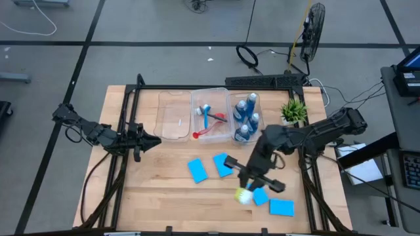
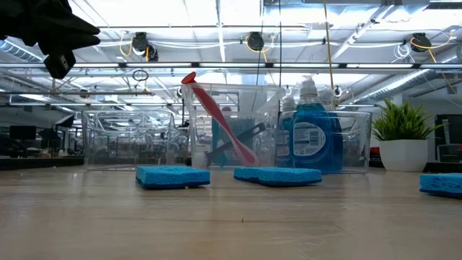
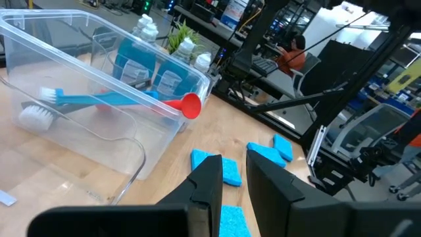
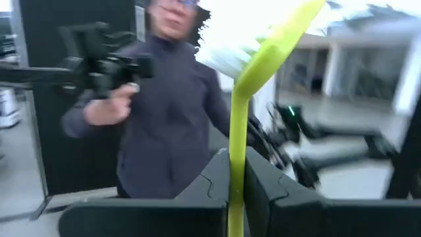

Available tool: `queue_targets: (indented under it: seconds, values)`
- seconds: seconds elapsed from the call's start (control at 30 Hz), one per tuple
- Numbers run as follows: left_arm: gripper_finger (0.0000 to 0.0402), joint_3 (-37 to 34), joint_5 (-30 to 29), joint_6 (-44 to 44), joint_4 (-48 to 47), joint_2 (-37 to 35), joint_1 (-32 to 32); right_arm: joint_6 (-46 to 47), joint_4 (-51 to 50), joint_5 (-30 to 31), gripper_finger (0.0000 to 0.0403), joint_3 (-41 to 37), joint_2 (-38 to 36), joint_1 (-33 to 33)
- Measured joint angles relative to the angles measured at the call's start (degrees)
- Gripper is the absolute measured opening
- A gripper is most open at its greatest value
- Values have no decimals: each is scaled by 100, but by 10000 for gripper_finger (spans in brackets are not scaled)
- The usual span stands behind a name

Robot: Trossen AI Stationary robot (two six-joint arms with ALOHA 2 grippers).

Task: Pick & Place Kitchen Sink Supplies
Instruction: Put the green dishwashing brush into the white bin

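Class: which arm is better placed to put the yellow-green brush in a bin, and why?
Right. Its claw already grips the brush, well in front of the bins. The left claw waits empty, left of them.

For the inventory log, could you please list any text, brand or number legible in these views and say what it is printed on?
No text can be read in any view.
Blue bottles in the clear bin: white labels with print, too small and blurred to read.
Sponges, red brush, yellow-green brush held by the right gripper: no markings visible.
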Motion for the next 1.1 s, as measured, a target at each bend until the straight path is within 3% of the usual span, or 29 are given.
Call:
queue_targets:
  seconds: [0.23,0.4,0.47,0.63,0.7,0.77,1.1]
  values:
    - [72,0,-4,3,0,-2,-2,-163,759,-905,9,0,0,-3]
    - [72,1,-7,3,-1,-1,-1,-119,682,-717,9,0,2,-26]
    - [72,0,-8,3,0,-1,-1,108,314,85,9,7,-9,-71]
    - [72,0,-61,-4,1,1,-2,567,-1074,3207,9,2,15,-334]
    - [72,0,-154,-8,0,0,-1,816,-1396,4125,9,0,11,-525]
    - [72,1,-247,-10,2,1,0,1050,-1571,4638,9,3,-4,-758]
    - [72,1,-363,-20,2,0,-1,1253,-1577,5703,9,3,3,-1866]
